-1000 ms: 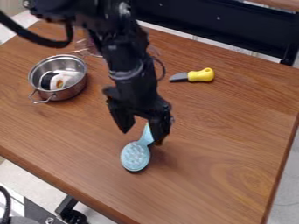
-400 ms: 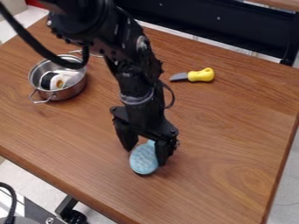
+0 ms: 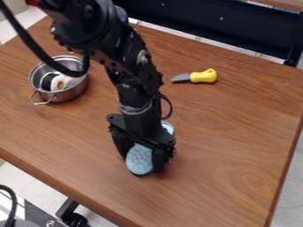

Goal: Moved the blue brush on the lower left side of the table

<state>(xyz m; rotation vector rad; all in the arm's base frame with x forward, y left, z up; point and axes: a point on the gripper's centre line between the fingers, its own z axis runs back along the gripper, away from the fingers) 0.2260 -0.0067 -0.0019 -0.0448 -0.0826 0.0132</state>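
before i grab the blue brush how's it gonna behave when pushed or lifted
The blue brush will probably stay stiff, since its oval head looks like moulded plastic. It seems more likely to slide or pivot than roll, given that wide head. It may well be light for its size, as the head looks fairly thin.

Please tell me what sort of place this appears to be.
Probably a robotics lab: a black robot arm hangs over a wooden table, which bears a metal pot and a yellow-handled knife, like test props.

brown wooden table (image 3: pixel 237 155) | pale floor (image 3: pixel 290 177) | black panel behind (image 3: pixel 201 22)
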